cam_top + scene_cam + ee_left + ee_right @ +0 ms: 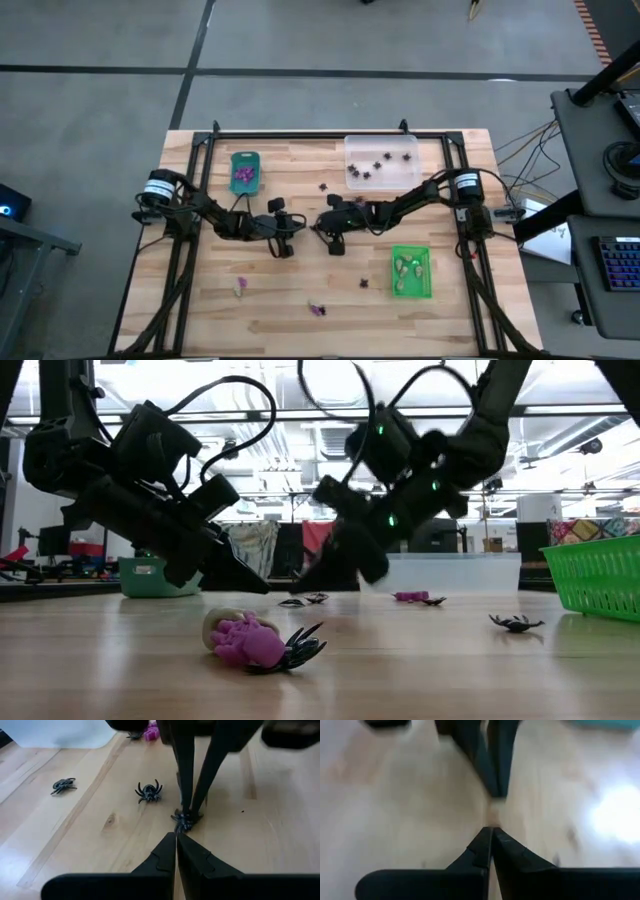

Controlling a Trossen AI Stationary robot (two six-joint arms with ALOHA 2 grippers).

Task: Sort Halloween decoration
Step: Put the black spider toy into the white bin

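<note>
The right gripper (187,817) points down at the middle of the wooden surface (300,300), its jaws pinched on a tiny black spider (184,821). The left gripper (176,837) sits just beside it, jaws closed on nothing. More black spiders (148,791) lie loose nearby. Purple bits fill the teal tray (245,171), black ones the clear tray (382,160), pale ones the green tray (411,271). A purple trinket (245,641) lies near the front.
</note>
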